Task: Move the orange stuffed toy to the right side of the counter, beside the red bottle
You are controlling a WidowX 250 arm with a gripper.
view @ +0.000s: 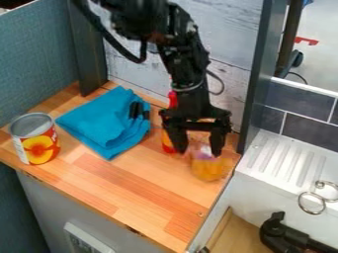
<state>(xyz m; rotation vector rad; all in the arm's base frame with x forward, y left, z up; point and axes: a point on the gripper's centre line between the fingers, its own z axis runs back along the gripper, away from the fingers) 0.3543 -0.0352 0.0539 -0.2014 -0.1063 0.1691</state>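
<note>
Wooden counter (pixel 125 185), black tool (pixel 197 149) with fingers apart by blurred orange item (pixel 211 169), blue cloth (pixel 105 121), tin can (pixel 39 148)

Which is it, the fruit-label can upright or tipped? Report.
Upright: the can stands on the wooden counter, its round grey end facing up.

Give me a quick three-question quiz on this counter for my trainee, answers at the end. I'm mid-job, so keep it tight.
1. What lies on the blue cloth?
a) a metal spoon
b) a black item
c) a yellow sponge

2. True or false: the can stands upright.

3. How do the fingers of the end effector stand, and which way do they point?

Key:
1. b
2. True
3. Apart, pointing down
</note>
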